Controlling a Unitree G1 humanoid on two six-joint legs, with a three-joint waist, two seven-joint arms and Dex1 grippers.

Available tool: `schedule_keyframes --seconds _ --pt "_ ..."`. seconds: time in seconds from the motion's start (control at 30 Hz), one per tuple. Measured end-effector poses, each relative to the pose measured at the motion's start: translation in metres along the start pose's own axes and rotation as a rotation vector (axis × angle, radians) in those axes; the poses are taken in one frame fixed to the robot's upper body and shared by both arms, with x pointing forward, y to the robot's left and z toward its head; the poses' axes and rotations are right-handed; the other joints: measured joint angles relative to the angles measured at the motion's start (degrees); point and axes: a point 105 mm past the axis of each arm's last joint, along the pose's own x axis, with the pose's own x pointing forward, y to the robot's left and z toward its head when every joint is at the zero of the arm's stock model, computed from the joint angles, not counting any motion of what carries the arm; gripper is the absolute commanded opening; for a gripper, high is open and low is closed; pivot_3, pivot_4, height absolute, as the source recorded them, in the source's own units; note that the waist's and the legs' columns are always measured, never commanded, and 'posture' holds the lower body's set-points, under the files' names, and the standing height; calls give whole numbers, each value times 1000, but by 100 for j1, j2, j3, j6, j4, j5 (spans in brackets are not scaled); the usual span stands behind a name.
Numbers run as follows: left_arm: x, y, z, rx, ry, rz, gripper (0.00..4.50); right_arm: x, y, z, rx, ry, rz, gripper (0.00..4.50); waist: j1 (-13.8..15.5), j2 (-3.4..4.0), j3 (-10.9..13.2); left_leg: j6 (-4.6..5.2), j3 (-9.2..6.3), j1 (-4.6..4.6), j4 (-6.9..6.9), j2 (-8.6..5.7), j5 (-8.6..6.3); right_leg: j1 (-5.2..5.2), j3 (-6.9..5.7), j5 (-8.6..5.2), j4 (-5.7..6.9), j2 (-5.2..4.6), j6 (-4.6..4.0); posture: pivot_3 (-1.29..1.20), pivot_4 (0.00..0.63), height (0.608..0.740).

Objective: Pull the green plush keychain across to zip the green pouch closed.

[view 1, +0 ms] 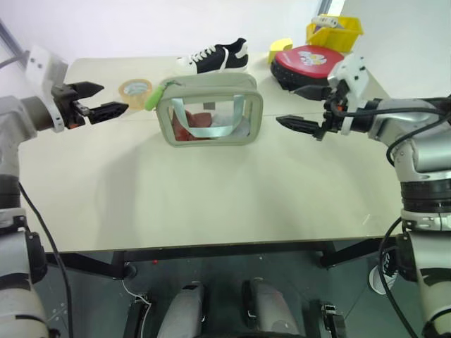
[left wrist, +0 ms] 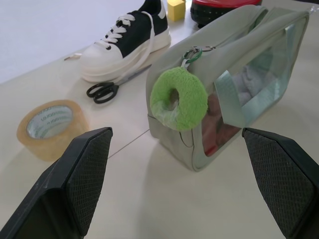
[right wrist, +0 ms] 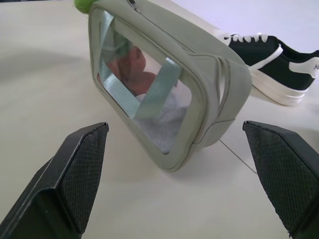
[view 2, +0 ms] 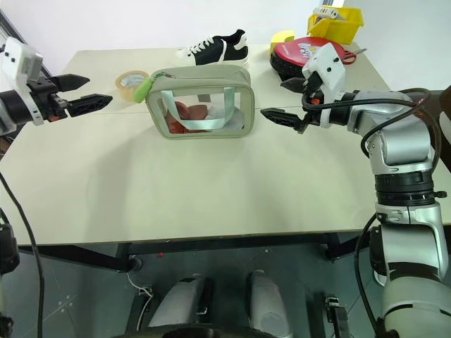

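Note:
The green pouch (view 1: 211,86) stands upright mid-table, its clear window facing me with red contents inside. The green plush keychain (view 1: 152,98) hangs from the zipper pull at the pouch's left top corner; in the left wrist view the keychain (left wrist: 179,98) is a fuzzy ring on a metal clip. My left gripper (view 1: 114,98) hovers open a short way left of the keychain, pointing at it and touching nothing. My right gripper (view 1: 287,105) is open just right of the pouch's right end (right wrist: 219,74), apart from it.
A tape roll (view 1: 134,89) lies behind the left gripper. Black scissors (left wrist: 102,91) and a black-and-white sneaker (view 1: 215,56) sit behind the pouch. A round red-and-black case (view 1: 308,62), a yellow block (view 1: 280,49) and a yellow bin (view 1: 335,32) are at the back right.

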Motion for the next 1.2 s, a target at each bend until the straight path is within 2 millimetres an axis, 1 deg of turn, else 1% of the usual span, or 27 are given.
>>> schedule_keyframes --seconds 0.1,0.17,0.2,0.27,0.33,0.4,0.47,0.53,0.6,0.7,0.83,0.93,1.13,1.2 --pt "-1 1 -1 37 8 15 4448 11 1 8 -23 -20 26 4500 -37 2 1 0 3 1 -2 0 0 -4 2 0 5 1 0 0 150 740" --pt "-1 -2 -3 47 18 5 4448 24 -1 20 -56 -36 52 4500 -53 3 2 -1 4 1 -1 0 0 -8 2 0 11 1 0 0 150 740" --pt "0 -7 -1 55 20 -11 4448 31 -2 28 -74 -45 60 4500 -55 3 2 -1 3 0 -2 0 1 -9 2 0 11 2 0 0 150 740" --pt "3 -22 7 87 11 -72 4448 48 -3 44 -122 -58 84 4500 -41 3 2 -2 2 0 -4 0 1 -8 2 0 9 2 0 0 150 740" --pt "6 -40 20 117 -21 -133 4448 67 4 52 -155 -57 131 4500 -35 3 2 -8 2 0 -4 0 4 -6 2 0 6 1 0 0 150 740" --pt "7 -54 30 109 -54 -174 4448 86 15 49 -172 -39 188 4500 -26 3 2 -25 2 0 -3 0 14 -4 2 0 4 1 0 0 150 740" --pt "6 -61 35 93 -73 -183 4448 101 23 38 -179 -1 225 4500 -21 2 2 -27 2 0 -2 0 15 -5 2 0 4 0 0 0 150 740" --pt "0 -64 32 89 -65 -168 4448 113 23 24 -186 61 228 4500 -38 4 3 -30 3 0 -4 -2 17 -6 3 0 5 0 0 0 150 740" --pt "-3 -69 24 69 -46 -162 4448 121 21 14 -189 107 210 4500 -51 3 3 -36 2 0 -7 -1 20 -8 3 0 5 0 0 0 150 740" --pt "-6 -77 19 41 -43 -149 4448 131 20 14 -238 139 173 4500 -68 3 3 -42 -1 0 -9 -1 23 -10 2 0 6 2 -1 0 150 740" --pt "-11 -84 17 36 -48 -134 4448 136 21 14 -276 151 166 4500 -72 3 3 -44 -1 3 -9 -1 24 -7 3 0 6 2 -1 0 150 740" --pt "-13 -85 14 20 -44 -115 4448 139 23 15 -286 144 166 4500 -72 4 3 -45 -2 3 -9 -1 25 -7 3 0 7 2 -1 0 150 740" --pt "-16 -83 15 10 -55 -93 4448 143 23 34 -290 107 155 4500 -114 5 4 -49 -3 2 -13 -1 26 -8 3 0 7 3 -1 0 150 740" --pt "-16 -83 15 10 -56 -88 4448 143 22 39 -260 88 147 4500 -120 5 4 -49 -4 3 -13 -1 26 -7 3 0 6 2 -1 0 150 740"
